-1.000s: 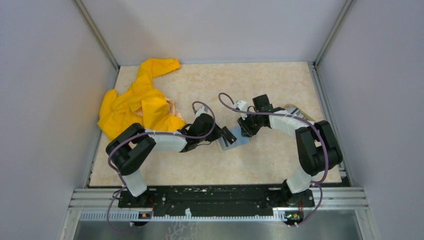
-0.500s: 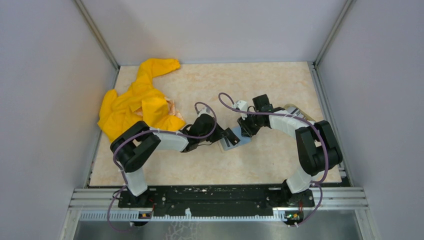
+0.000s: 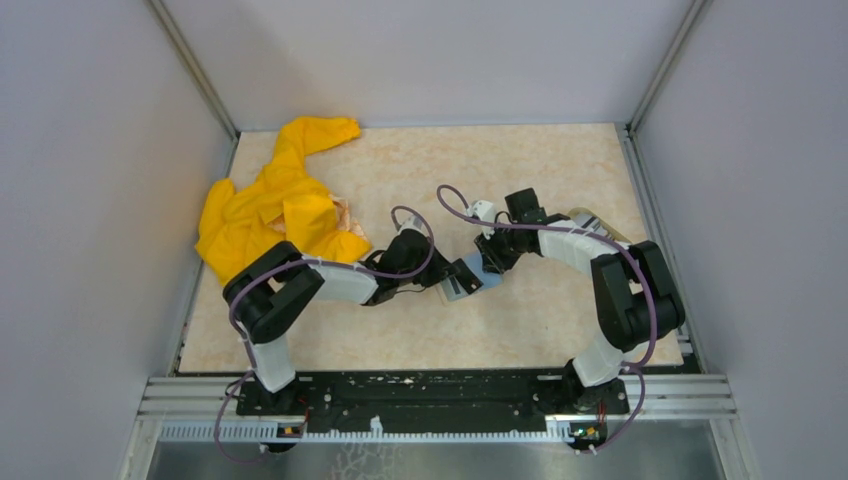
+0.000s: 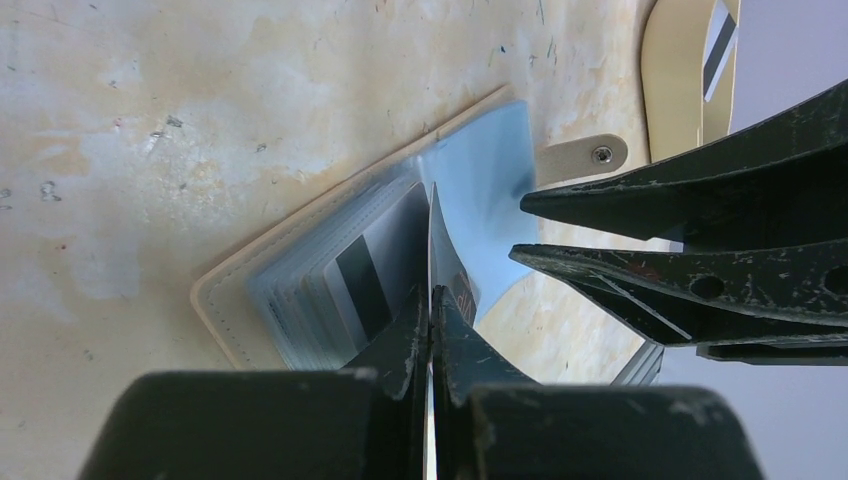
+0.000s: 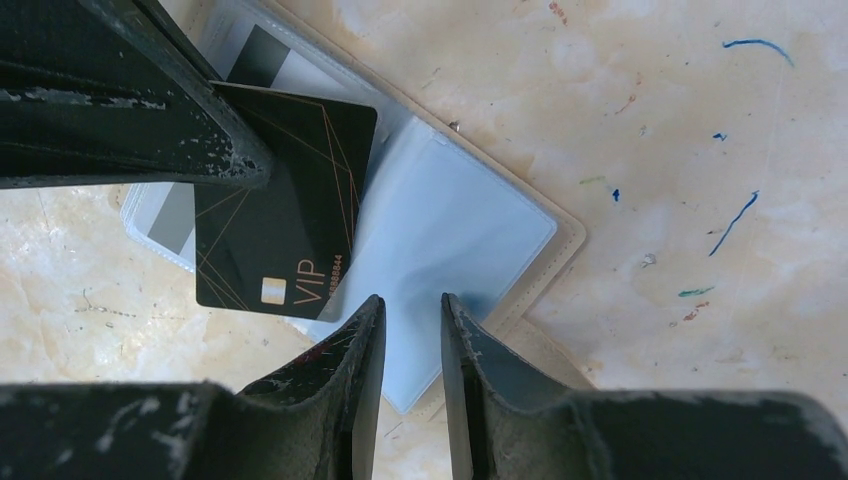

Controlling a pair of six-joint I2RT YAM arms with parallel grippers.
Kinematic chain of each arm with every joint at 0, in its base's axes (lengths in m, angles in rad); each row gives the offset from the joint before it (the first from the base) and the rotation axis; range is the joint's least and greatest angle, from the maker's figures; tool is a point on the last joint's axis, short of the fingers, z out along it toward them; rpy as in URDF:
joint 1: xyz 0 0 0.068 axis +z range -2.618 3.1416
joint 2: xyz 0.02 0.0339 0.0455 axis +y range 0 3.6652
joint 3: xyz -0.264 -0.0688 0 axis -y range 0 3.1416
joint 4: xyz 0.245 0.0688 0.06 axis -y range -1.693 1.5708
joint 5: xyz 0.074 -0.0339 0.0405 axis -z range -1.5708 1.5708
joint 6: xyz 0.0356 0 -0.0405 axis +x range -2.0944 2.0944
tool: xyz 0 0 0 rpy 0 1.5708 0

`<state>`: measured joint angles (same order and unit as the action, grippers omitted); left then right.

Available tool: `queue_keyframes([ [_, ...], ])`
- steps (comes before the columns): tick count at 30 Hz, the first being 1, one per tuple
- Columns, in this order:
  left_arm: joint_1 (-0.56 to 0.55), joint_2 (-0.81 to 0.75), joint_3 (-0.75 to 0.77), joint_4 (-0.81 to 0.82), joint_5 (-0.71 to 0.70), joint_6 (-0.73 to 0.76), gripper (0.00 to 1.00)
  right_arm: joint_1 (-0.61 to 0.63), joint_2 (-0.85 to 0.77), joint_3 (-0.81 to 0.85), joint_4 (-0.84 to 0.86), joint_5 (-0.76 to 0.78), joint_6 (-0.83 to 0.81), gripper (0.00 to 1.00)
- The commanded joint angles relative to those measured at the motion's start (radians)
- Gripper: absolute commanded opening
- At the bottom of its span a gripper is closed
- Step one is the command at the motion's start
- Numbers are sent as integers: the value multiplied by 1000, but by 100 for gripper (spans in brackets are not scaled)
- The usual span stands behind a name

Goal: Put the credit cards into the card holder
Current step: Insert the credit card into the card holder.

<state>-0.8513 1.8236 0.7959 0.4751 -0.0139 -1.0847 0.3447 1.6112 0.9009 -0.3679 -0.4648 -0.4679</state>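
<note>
The card holder [image 3: 484, 284] lies open mid-table, with a tan rim [image 4: 215, 300] and pale blue clear sleeves [image 5: 450, 230]. My left gripper [image 4: 431, 292] is shut on a black credit card marked VIP [image 5: 280, 220]. The card is held at a slant, with its far corner over the holder's slots. A dark-striped card [image 4: 355, 280] sits in one slot. My right gripper [image 5: 412, 300] is slightly open, its tips down on the near corner of the blue sleeve with nothing between them. In the top view the two grippers meet over the holder, left [image 3: 466, 275] and right [image 3: 490, 262].
A crumpled yellow cloth [image 3: 275, 210] covers the table's left side. A cream-rimmed dish [image 4: 670, 80] behind the right arm holds a striped card [image 4: 718, 50]. Grey walls close in the table at the left, back and right.
My left arm has shifted slightly right, carrying the black card a little further over the holder. The right arm has stayed where it was.
</note>
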Motion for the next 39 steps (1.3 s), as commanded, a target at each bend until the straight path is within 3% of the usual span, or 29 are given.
queue_keyframes([
  [1,-7,32,-14,6,42,-11,0,5,-39,52,3,-15,8,27],
  [16,-8,96,35,-40,73,-57,0,6,-50,53,3,-20,8,28],
  [24,-5,48,15,-64,33,-47,0,6,-58,51,10,-12,16,28],
  [30,14,42,5,-36,69,-39,0,6,-56,39,75,106,114,28],
  [39,40,64,-3,13,143,-38,0,13,-35,40,79,106,131,17],
])
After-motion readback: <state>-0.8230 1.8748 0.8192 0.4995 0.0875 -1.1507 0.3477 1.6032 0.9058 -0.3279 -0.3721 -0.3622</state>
